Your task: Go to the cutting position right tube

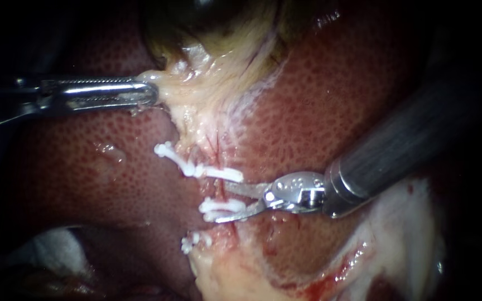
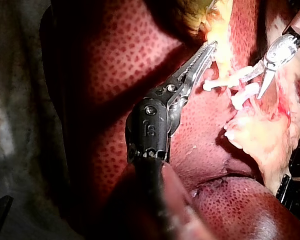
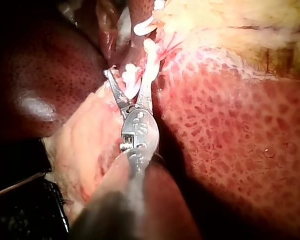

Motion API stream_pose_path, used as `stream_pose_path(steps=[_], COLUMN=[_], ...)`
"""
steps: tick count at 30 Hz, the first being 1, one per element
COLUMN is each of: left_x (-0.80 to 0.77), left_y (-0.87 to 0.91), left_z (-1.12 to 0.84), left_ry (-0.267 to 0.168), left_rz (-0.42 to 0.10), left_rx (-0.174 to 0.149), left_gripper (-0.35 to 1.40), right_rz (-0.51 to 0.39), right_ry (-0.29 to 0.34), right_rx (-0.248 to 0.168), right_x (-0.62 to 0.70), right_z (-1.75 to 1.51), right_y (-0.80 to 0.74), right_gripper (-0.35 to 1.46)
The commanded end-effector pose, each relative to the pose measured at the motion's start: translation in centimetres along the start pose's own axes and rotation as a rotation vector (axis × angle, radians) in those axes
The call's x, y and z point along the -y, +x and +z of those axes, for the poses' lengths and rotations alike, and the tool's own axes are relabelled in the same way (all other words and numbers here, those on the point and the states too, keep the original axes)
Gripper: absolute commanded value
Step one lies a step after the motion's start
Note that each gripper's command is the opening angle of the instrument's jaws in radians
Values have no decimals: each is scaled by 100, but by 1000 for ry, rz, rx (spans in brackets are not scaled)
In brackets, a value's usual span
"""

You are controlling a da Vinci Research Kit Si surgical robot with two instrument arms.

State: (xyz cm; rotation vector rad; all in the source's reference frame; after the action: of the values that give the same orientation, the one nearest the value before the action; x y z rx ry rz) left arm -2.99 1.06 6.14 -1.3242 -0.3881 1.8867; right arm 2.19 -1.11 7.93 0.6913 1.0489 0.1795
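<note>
— Where's the tube point(image 1: 214, 190)?
— On the pale strip, between the top clip point(image 1: 196, 167) and the middle clip point(image 1: 218, 207). The right instrument point(image 1: 224, 202) gapes wide there and holds nothing. Its lower blade seems to lie against the middle clip
— So the risk?
— Closing now could bite or dislodge that clip, and the tips could nick the liver point(image 1: 319, 111) behind
— And the left instrument point(image 1: 150, 95)?
— Clamped shut on the pale tissue point(image 1: 196, 95) up top. If it slips, the tube goes slack and shifts off the blades
</note>
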Motion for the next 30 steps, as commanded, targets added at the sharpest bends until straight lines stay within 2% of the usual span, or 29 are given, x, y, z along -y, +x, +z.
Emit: stream_pose_path(steps=[1, 13, 23, 30], left_x=[0, -2, -2, -2], left_y=[-1, -4, -5, -5], left_z=[1, 6, 8, 8], left_ry=[0, 5, 6, 6], left_rz=[0, 1, 2, 2], left_rx=[0, -1, -2, -2], left_gripper=[-35, -35, -35, -35], right_rz=[-1, 48, 81, 93], right_ry=[7, 75, 90, 90], right_rx=[-4, -32, -68, -68], right_x=[-1, -9, -17, -19], right_z=[2, 20, 35, 35], right_y=[1, 10, 18, 18], right_gripper=[138, 126, 123, 123])
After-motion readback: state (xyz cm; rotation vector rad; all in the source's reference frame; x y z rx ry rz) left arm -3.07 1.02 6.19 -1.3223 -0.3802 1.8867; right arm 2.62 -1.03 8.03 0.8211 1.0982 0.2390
